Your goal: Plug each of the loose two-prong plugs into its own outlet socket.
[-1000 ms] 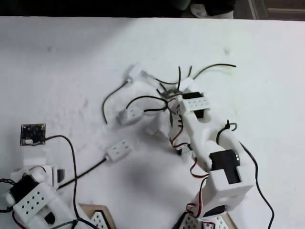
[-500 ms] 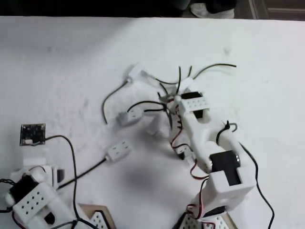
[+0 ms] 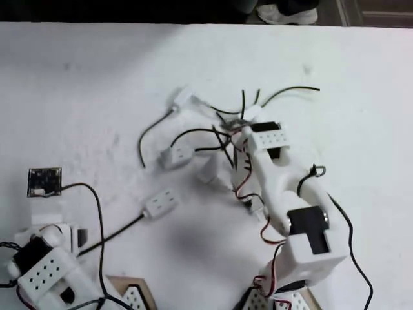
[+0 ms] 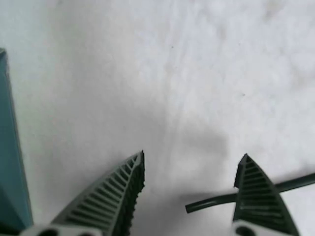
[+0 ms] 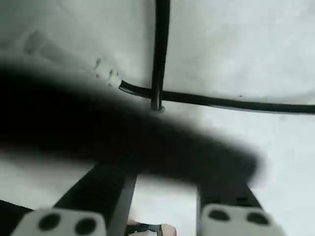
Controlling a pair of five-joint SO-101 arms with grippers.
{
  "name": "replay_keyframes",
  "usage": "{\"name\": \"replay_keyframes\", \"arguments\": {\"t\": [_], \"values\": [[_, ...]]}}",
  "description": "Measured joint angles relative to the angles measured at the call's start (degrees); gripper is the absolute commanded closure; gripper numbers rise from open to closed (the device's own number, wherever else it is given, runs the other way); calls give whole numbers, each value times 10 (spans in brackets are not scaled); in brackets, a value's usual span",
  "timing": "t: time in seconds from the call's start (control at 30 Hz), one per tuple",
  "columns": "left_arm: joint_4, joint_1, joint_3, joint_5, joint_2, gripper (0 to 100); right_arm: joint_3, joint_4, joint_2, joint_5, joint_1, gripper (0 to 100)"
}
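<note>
My right gripper (image 3: 233,131) is over a tangle of black cables (image 3: 222,139) in the middle of the table. In the right wrist view its fingers (image 5: 106,189) are open and hold nothing, with thin black cables (image 5: 160,54) crossing just beyond. White outlet sockets lie to the left: one (image 3: 175,155) beside the tangle, another (image 3: 161,202) nearer the front on a long cable. A white plug (image 3: 182,97) lies farther back. My left gripper (image 4: 189,167) stands open over bare table at the front left, with a black cable end (image 4: 211,201) by one finger.
A small black circuit board (image 3: 44,181) sits at the left above the left arm (image 3: 45,268). A small white piece (image 3: 208,171) lies by the right arm's red wires. The table's far and left parts are bare white. A teal edge (image 4: 7,147) shows beside the left gripper.
The right arm has shifted slightly to the right, and the black cables at its gripper have been pulled about. The left arm has not moved.
</note>
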Motion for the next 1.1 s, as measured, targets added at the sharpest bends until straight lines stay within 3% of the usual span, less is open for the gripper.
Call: {"name": "replay_keyframes", "arguments": {"t": [0.27,0.63,0.87,1.1], "values": [[0,0,0,0,0,706,4,24,-55,0,1,864],[0,0,0,0,0,706,63,-55,-20,40,31,865],[0,0,0,0,0,706,62,-62,15,38,-11,865],[0,0,0,0,0,706,57,-76,24,37,-4,983]]}}
